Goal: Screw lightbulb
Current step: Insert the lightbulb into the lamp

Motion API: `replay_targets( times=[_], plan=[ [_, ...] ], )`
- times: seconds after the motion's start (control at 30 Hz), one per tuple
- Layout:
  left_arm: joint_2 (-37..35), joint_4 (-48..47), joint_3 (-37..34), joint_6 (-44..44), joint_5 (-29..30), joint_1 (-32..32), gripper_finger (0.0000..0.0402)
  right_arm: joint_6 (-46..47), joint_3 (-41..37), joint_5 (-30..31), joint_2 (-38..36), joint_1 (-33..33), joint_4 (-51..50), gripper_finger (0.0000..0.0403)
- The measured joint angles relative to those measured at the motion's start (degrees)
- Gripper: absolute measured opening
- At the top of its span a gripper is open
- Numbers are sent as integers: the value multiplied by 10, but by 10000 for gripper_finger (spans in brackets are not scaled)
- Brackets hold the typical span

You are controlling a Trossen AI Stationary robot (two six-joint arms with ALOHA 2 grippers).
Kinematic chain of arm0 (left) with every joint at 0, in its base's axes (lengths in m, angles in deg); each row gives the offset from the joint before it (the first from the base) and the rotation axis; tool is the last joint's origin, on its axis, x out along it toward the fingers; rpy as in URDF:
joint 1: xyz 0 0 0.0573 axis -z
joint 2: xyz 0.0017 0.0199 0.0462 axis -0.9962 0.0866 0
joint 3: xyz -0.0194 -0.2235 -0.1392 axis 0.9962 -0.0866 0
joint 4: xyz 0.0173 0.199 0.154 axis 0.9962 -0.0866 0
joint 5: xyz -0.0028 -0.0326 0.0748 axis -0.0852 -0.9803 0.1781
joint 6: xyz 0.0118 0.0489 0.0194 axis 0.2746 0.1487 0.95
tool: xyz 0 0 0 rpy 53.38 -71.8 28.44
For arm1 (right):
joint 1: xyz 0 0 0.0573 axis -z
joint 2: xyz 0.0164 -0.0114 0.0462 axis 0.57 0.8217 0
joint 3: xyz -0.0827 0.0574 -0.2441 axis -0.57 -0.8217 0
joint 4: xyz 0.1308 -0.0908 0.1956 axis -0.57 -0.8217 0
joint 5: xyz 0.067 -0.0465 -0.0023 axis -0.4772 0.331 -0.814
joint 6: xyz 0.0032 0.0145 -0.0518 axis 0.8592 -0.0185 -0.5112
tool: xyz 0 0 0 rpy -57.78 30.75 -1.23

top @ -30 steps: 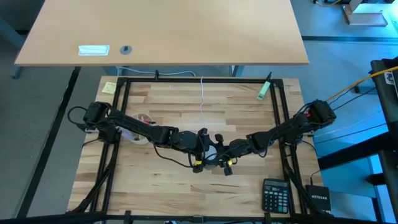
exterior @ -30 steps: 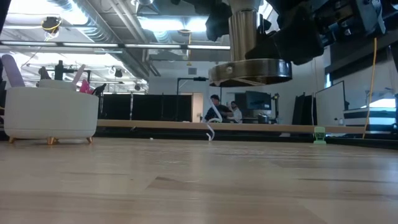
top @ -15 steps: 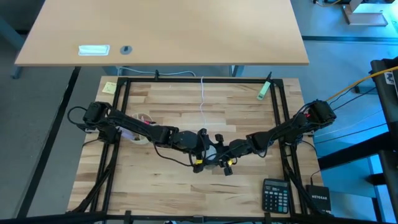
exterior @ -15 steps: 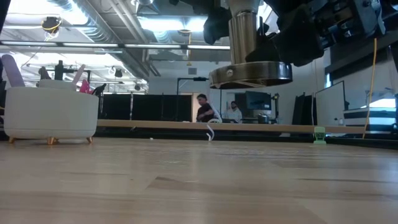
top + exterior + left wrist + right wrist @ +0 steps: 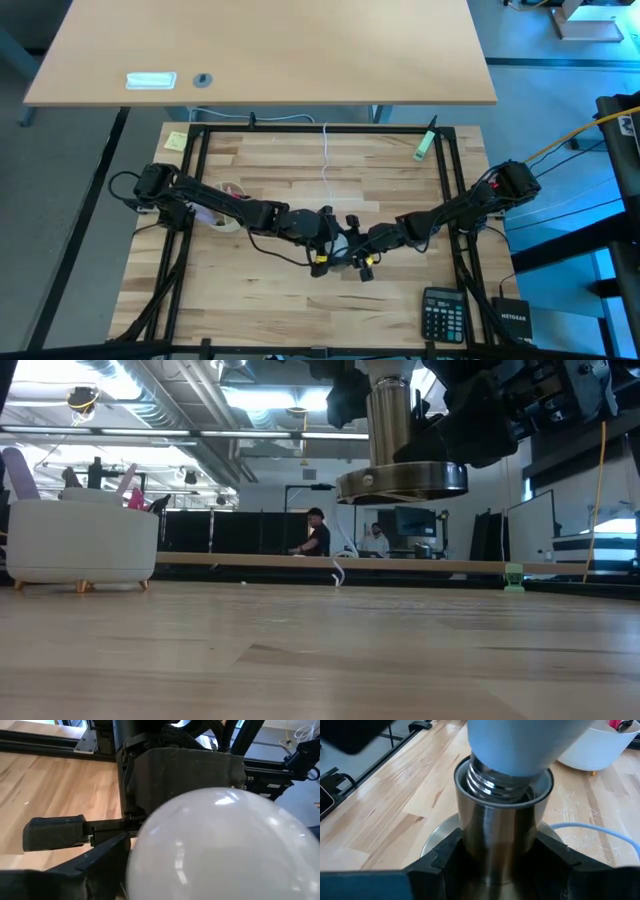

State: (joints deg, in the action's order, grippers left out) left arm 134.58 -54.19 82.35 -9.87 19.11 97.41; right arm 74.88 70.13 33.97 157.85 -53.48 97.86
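White frosted lightbulb [image 5: 520, 745] stands upright, threaded base in socket.

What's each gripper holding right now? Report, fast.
Left gripper: at the lightbulb, grip cannot be told.
Right gripper: closed on the socket.

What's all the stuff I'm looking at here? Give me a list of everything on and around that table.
lightbulb: one, white frosted, screw base entering the socket, held above the table's middle
socket: one, silvery metal, on a round disc, lifted off the table
cord: one, thin white, running toward the far edge
calculator: one, black, near right corner
white tub: one, on small feet, left side
green object: one, far right corner
yellow note: one, far left corner
people: two, in the room behind
left gripper: dark, at the bulb
right gripper: dark, clamped on the socket
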Motion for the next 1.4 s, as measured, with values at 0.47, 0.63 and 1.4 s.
replay_targets(
  times=[0.47, 0.63, 1.4],
  plan=[
    [-3, 2, 14, 93, 50, 16, 358, 0, 0, 4, 0, 0, -1, 182],
    [-4, -63, 49, 76, 51, 20, 358, -2, 0, -3, 0, 0, -5, 182],
    [-4, -405, 279, 46, 51, 16, 358, 13, 0, -1, 0, 0, -29, 182]
  ],
)
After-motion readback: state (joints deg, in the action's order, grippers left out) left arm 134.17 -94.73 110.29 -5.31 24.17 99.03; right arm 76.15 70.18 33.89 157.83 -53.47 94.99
